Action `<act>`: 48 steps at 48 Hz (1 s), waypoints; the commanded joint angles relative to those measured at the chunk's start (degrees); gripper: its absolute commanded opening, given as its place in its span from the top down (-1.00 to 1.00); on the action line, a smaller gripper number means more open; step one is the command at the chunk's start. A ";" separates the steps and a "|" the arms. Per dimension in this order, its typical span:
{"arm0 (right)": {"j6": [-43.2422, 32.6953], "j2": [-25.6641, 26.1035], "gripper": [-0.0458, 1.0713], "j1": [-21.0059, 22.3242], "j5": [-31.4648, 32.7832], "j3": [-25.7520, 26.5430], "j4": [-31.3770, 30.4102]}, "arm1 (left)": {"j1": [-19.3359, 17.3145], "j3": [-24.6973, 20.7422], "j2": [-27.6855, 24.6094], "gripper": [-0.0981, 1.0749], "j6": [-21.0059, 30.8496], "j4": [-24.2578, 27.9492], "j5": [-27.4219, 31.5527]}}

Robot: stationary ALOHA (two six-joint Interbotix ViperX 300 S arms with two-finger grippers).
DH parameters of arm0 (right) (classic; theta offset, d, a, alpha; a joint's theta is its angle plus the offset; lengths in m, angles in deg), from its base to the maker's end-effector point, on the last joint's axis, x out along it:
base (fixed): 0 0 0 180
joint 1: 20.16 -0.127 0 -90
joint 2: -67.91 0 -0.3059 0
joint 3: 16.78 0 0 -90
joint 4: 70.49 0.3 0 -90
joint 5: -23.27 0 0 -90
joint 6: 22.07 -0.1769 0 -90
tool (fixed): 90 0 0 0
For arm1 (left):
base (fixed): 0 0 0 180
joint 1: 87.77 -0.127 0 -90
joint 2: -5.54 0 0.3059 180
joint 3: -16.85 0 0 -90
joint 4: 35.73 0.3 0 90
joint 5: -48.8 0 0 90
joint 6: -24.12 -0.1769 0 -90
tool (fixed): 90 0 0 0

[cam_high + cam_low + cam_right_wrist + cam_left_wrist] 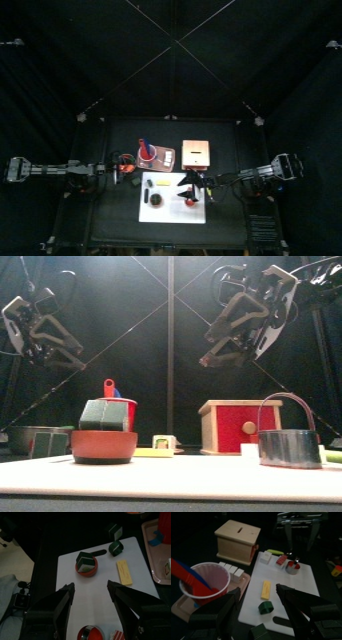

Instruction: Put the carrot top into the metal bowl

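The dark green carrot top (266,607) lies small on the white board (304,587); my left gripper (256,614) and right gripper (91,597) both gape empty.

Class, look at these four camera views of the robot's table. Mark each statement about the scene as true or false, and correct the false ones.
1. Both grippers hang above the table, holding nothing. True: the left gripper and right gripper have open jaws.
2. The wooden box has a slot in its top. True.
3. The pink cup is empty. False: a red and blue tool stands in it.
4. The yellow block lies on the black table. False: it lies on the white cutting board.
5. The wooden box has a red front. True, in the front view.
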 commanded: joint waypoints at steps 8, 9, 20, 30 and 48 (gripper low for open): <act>0.35 1.05 -0.67 0.35 0.97 1.67 0.00 | 1.05 -0.79 -0.09 -0.76 0.00 0.26 -2.64; 0.35 0.97 -0.67 0.35 0.97 1.67 0.00 | 1.14 -0.79 -0.09 -0.76 0.00 0.26 -2.64; 0.00 0.88 -0.67 0.70 1.05 2.02 0.09 | 2.37 -0.70 -0.09 -0.76 0.18 0.26 -2.64; 0.00 0.53 -0.67 1.23 0.97 2.37 1.32 | 2.37 -0.70 -0.18 -0.76 -0.09 0.35 -2.64; 0.70 0.44 -0.66 1.49 1.05 3.34 1.67 | 3.16 0.88 -0.09 -0.76 0.44 -1.76 -2.55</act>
